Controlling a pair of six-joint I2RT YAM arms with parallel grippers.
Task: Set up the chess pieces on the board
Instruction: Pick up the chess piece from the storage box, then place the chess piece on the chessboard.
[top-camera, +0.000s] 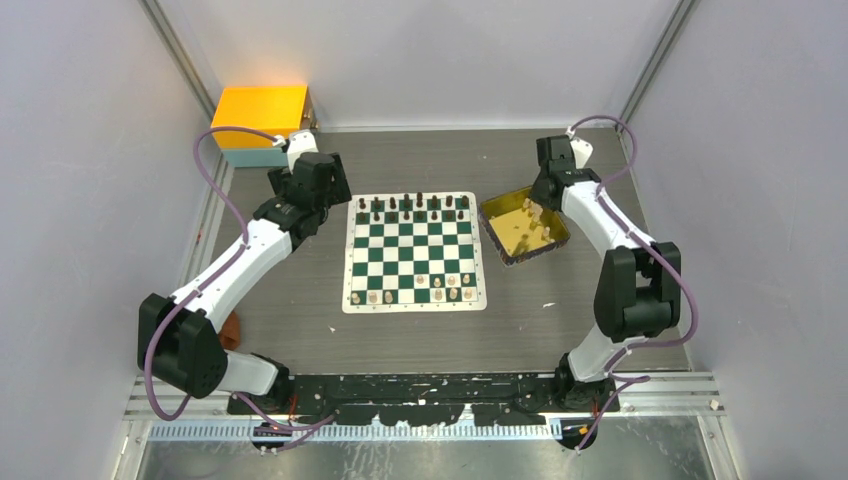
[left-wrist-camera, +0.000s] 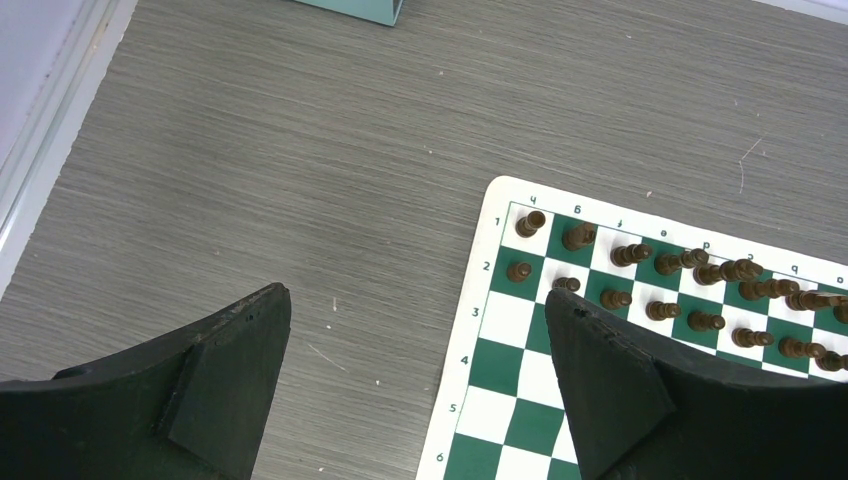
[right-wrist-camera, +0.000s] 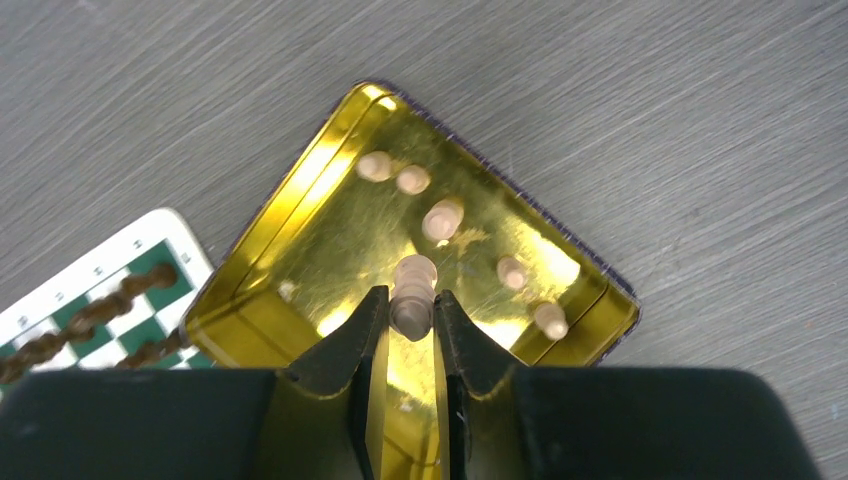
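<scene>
Currently, right gripper: jaws pinching in on one pale piece, fingers pressing its two sides, inside the gold tray.
Held piece height: cannot tell whether it is sitting on the tray floor or hanging just above it.
Left gripper: jaws standing wide apart, gripping nothing, hovering over bare table just beside the board's far-left corner.
Board: lying flat mid-table between the two arms.
Tray position: sitting just beside the board's far-right corner, turned at an angle; cannot tell if the two are touching.
Dark pieces: lining the two far rows of the board, one per square.
Pale pieces on board: several standing in the two near rows, those rows being only partly filled.
Loose pale pieces in tray: five sitting scattered beyond the right fingers, two of them close together at the far side.
Orange box: sitting at the far-left corner, behind the left arm.
</scene>
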